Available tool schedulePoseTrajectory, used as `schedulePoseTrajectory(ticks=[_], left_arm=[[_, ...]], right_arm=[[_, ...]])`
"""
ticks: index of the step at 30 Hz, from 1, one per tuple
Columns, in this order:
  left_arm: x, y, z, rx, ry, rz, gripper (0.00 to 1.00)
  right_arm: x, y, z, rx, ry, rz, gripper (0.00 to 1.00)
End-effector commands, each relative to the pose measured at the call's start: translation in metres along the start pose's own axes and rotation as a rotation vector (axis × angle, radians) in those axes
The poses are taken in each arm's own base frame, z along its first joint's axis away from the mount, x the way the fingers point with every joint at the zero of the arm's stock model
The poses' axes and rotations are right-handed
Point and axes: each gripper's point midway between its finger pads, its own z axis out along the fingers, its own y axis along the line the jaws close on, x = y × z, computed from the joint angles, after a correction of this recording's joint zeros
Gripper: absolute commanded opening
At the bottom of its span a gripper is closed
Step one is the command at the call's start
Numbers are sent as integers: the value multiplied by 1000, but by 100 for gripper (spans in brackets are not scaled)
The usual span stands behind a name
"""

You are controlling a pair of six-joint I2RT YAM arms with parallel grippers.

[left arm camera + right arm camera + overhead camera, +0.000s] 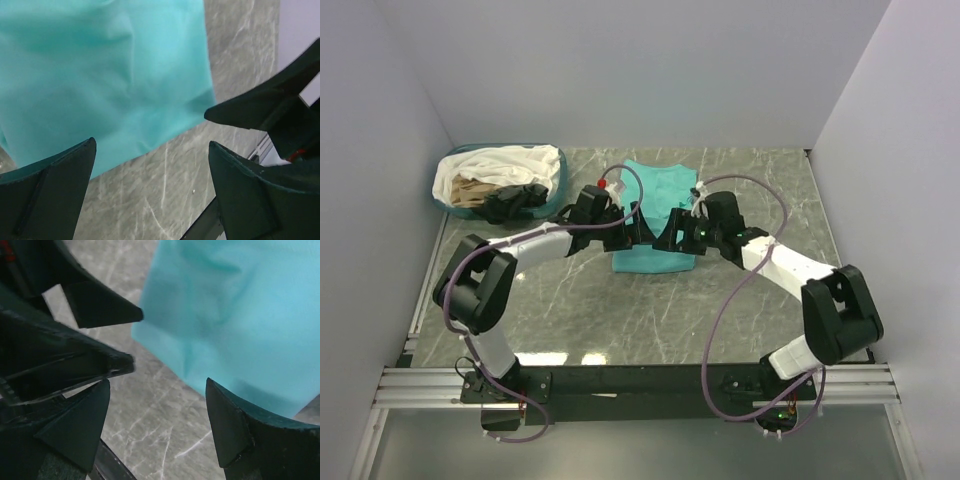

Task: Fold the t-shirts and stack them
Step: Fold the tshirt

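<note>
The plain teal-green t-shirt (pixel 657 190) lies partly folded on the marble table, its near edge toward the arms. My left gripper (pixel 640 233) and right gripper (pixel 673 238) hover close together over the shirt's near edge, tips facing each other. In the left wrist view the left gripper (pixel 152 143) is open and empty above the shirt's edge (pixel 100 75). In the right wrist view the right gripper (pixel 158 382) is open and empty beside the shirt's corner (pixel 240 305). A white shirt (pixel 510 160), a beige one (pixel 470 190) and a black one (pixel 515 202) lie bunched in the basket.
The oval teal-rimmed basket (pixel 558 192) stands at the back left of the table (pixel 620 310). White walls close in the back and both sides. The metal rail with the arm bases (pixel 640 385) runs along the near edge.
</note>
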Motion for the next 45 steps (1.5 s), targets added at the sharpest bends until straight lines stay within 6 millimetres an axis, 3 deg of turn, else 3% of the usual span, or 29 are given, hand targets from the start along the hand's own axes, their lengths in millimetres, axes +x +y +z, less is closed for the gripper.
schedulePoseTrajectory(ticks=[1, 8, 14, 19, 24, 27, 30, 33, 37, 39, 40, 41, 42, 45], left_arm=[[10, -2, 5, 54, 10, -39, 100], [41, 28, 12, -7, 74, -108, 99], [58, 49, 4, -91, 90, -118, 99], [58, 48, -10, -114, 79, -103, 99], [40, 33, -34, -122, 5, -58, 100], [39, 42, -44, -187, -23, -58, 99], [42, 60, -48, -274, -32, -66, 99], [26, 74, -48, -360, -69, -47, 100], [-21, 44, -38, -288, -149, 22, 99], [-33, 43, -28, -290, -154, 46, 99], [-50, 34, -25, -280, -183, 65, 99], [-49, 43, -14, -300, -157, 69, 99], [-62, 35, -10, -290, -165, 79, 99], [-61, 46, 15, -302, -104, 102, 99]], right_arm=[[2, -13, 12, 21, 2, 19, 83], [45, -73, 34, 182, 108, 112, 83], [65, -97, 21, 297, 134, 104, 83], [52, -83, 7, 275, 95, 62, 83], [20, -57, -24, 259, -14, 3, 84], [15, -54, -42, 287, -49, -12, 84], [23, -65, -53, 349, -42, -12, 84], [31, -73, -57, 382, -27, -20, 84], [18, -84, -60, 457, -64, -11, 84], [2, -82, -57, 452, -101, 3, 84], [-3, -82, -55, 449, -110, 22, 84], [-13, -84, -52, 447, -121, 42, 84], [-17, -85, -50, 448, -124, 55, 84], [-34, -90, -41, 438, -129, 96, 83]])
